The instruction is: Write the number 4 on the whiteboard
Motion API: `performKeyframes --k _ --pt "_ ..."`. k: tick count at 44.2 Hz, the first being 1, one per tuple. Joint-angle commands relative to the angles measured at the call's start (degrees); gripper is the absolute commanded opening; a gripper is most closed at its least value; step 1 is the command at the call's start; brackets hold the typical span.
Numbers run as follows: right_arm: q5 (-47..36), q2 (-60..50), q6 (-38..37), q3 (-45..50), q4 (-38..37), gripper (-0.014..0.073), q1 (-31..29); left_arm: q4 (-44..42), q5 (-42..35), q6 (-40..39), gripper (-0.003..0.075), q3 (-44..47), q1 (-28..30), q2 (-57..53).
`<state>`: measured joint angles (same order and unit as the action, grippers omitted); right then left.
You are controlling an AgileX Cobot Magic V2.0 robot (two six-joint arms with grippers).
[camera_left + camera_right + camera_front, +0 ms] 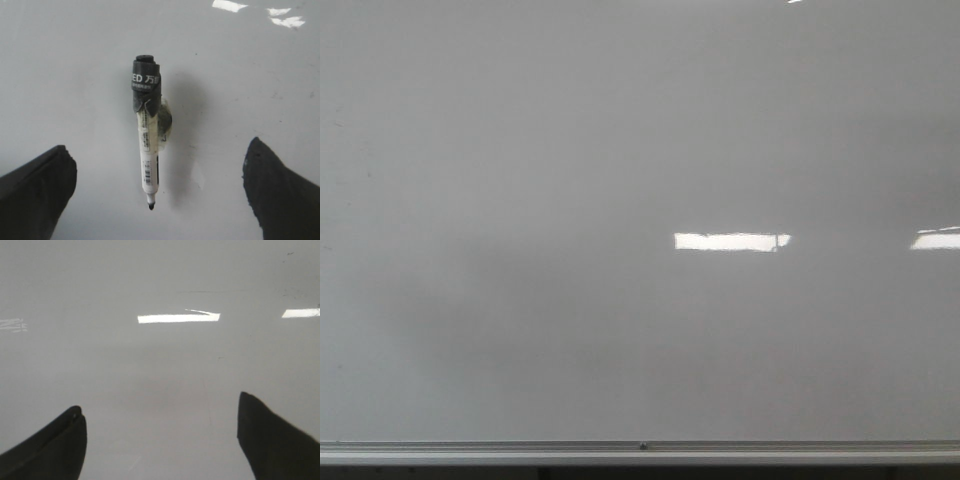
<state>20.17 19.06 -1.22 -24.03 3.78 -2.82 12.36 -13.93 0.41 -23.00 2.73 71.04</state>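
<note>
left gripper [155, 192]: jaws spread wide, the marker between them but not gripped; dark, matte, wedge-shaped fingertips [37, 187] at either side, clear of the marker and not touching it.
marker [146, 132]: slim white barrel with a printed label strip, fine black tip bare and pointing toward the gripper; dark grey cap or tape wrap with white lettering at the far end; lies between the two fingertips, well apart from both; appears stuck flat on the board by a small dark round holder beside the barrel, though the holder is blurred.
right gripper [160, 440]: jaws also wide, holding nothing; two black tapering fingertips [272, 440] over plain board.
whiteboard [520, 200]: large, flat, glossy pale grey surface filling the front view; faint scuffs at the far left; soft grey shadow low in the middle.
rail [640, 450]: silver metal strip along the board's bottom edge, ridged, with a small screw near its middle.
reflections [730, 241]: bright white rectangles right of centre and at the right edge.
number 4: not yet drawn; no marker lines seen anywhere on the board.
</note>
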Motion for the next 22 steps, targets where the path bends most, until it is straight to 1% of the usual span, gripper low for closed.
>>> performKeyframes --k 1,9,22 --pt "-4.5 0.8 0.1 -2.2 -0.2 0.0633 -0.3 0.5 -11.0 -0.4 0.0637 -1.9 0.2 4.4" --pt "-4.4 0.8 0.1 -2.2 -0.2 0.0633 -0.3 0.5 -16.4 -0.4 0.0637 -1.9 0.2 13.9" --pt "-4.1 0.8 0.1 -2.2 -0.2 0.0633 -0.3 0.5 -25.4 -0.4 0.0636 -1.9 0.2 23.0"
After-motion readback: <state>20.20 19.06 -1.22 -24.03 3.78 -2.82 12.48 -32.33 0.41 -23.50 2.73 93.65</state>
